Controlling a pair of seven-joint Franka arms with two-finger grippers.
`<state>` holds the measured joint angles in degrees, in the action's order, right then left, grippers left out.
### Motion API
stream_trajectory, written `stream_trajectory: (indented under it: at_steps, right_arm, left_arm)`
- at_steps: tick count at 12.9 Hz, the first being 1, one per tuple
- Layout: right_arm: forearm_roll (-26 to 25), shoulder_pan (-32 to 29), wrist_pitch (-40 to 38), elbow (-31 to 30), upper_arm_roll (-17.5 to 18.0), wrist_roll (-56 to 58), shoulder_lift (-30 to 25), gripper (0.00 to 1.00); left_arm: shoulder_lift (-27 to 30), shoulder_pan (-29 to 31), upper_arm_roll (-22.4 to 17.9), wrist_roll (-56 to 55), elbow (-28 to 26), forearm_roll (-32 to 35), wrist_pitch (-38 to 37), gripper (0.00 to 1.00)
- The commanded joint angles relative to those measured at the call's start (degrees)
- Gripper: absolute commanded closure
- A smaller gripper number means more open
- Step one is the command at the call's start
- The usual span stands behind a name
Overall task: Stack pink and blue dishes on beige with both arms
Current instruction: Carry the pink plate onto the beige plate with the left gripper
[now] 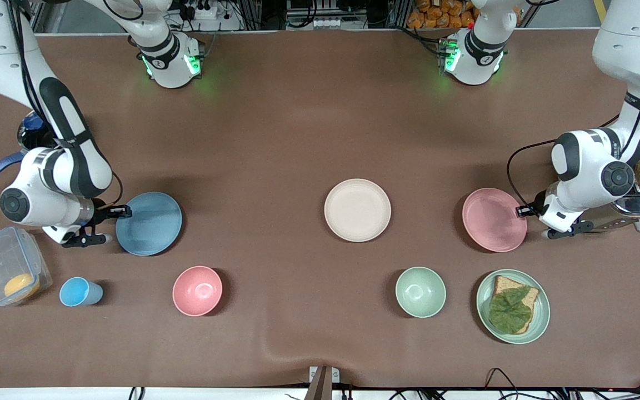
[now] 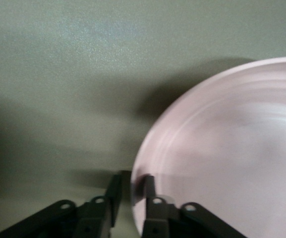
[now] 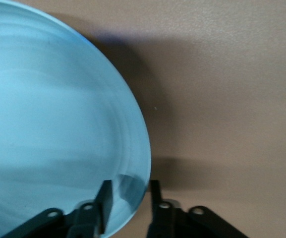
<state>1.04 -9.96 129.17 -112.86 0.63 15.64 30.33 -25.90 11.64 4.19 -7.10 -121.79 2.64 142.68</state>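
Front view, beige plate: it lies flat near the middle of the table, between the two other plates, and nothing is on it.
Front view, blue plate: toward the right arm's end of the table, tilted, with a dark shadow under it.
Front view, right gripper: it is at the rim of the blue plate, on the side away from the beige plate.
Front view, pink plate: toward the left arm's end, well apart from the beige plate, also a little tilted.
Front view, left gripper: it meets the rim of the pink plate beside the toaster.
Front view, other things: a pink bowl, a green bowl and a blue cup stand nearer to the camera; a green plate carries bread with a leaf.
Left wrist view, left gripper: the two fingers are closing on the rim of the pink plate, one on each face of the rim.
Right wrist view, right gripper: one finger is over the inside of the blue plate, the other outside; the rim stands between them, not yet pinched.
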Motion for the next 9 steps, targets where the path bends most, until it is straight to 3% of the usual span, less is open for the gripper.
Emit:
stream_trajectory:
  at_steps: [1, 5, 7, 9]
  right_arm:
    - [0.72, 0.20, 0.99, -0.34, 0.34, 1.41, 0.08, 1.00]
    - [0.54, 1.52, 0.03, 1.85, 0.42, 3.24, -1.84, 1.00]
    - [0.37, 1.79, -4.78, 6.05, 0.42, 6.23, -3.51, 1.00]
    - [0.28, 2.66, -13.90, 14.12, 0.42, 10.18, -3.79, 1.00]
  left_arm:
    - [-0.47, -0.30, -0.15, -0.02, 0.67, -1.05, 0.23, 1.00]
    - [4.25, 0.14, 2.12, 0.07, 0.76, -1.05, -1.69, 1.00]
    - [6.99, 0.14, 6.59, -2.11, 1.98, -1.67, -5.90, 1.00]
    - [8.49, 0.05, 12.39, -9.82, 5.40, -2.98, -11.78, 1.00]
